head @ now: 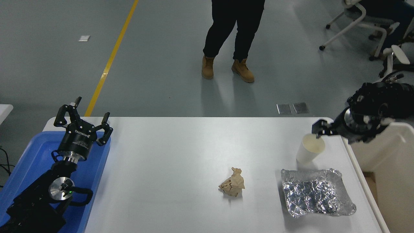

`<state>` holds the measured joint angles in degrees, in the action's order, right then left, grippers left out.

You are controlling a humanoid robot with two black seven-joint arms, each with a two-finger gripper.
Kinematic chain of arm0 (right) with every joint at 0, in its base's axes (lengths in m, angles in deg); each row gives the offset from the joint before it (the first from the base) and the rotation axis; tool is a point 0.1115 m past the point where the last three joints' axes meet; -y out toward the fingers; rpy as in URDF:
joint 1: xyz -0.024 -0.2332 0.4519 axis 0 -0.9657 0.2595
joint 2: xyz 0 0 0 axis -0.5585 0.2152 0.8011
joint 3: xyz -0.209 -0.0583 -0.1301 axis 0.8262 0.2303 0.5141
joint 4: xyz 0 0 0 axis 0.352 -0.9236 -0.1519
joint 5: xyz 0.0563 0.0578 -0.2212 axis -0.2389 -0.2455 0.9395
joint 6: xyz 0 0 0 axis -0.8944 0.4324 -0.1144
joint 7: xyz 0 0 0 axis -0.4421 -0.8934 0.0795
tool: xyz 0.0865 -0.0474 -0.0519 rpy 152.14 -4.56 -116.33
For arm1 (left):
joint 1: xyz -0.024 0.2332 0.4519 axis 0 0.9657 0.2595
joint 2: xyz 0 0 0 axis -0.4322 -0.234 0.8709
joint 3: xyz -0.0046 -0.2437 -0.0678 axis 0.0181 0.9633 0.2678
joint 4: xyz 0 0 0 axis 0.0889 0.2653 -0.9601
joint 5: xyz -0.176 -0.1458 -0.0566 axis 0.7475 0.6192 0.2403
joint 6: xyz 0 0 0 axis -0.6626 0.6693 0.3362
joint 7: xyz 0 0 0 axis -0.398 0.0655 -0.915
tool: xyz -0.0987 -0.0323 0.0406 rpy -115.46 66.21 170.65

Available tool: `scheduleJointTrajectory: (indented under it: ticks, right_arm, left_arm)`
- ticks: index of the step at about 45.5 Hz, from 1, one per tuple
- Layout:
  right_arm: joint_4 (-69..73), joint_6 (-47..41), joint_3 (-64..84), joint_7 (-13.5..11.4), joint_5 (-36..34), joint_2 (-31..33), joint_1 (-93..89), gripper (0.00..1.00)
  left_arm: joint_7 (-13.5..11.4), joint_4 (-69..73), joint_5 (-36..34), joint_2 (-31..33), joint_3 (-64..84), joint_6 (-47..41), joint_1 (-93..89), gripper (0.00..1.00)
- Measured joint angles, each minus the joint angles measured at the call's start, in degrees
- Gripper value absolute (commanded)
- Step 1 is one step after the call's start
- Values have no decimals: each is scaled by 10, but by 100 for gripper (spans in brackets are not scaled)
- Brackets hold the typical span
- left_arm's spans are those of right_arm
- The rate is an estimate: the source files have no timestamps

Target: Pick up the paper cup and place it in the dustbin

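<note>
At the worktop's [181,145] two o'clock corner, the small white tapered paper cup [310,149] is approached by the right gripper [320,131], apparently for grasping; its opening cannot be told.

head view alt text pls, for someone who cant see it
The right claw reaches in over the rim of an upright paper cup on a white table, beside a beige dustbin. The left claw sits parked, open, over a blue tray.
</note>
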<state>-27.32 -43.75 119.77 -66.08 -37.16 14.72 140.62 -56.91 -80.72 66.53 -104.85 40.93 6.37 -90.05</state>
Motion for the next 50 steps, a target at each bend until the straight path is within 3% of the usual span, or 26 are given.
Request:
scheduleJointTrajectory:
  ticks: [17, 21, 24, 31, 34, 50]
  right_arm:
    - [-85, 55, -32, 0, -4, -16, -96, 97]
    - [-97, 74, -38, 1, -6, -21, -114, 84]
    - [-104, 89, -43, 1, -6, -24, -124, 68]
    - [-112, 115, -59, 2, -7, -30, -142, 26]
    - [-114, 122, -65, 2, -7, -31, -147, 3]
    - [-112, 136, -82, 4, -9, -38, -151, 0]
  left_arm:
    - [0, 0, 0, 0, 0, 0, 0, 98]
    - [0, 0, 0, 0, 0, 0, 0, 98]
    - [0, 0, 0, 0, 0, 0, 0, 98]
    - [0, 0, 0, 0, 0, 0, 0, 98]
    - [0, 0, 0, 0, 0, 0, 0, 98]
    - [0, 0, 0, 0, 0, 0, 0, 98]
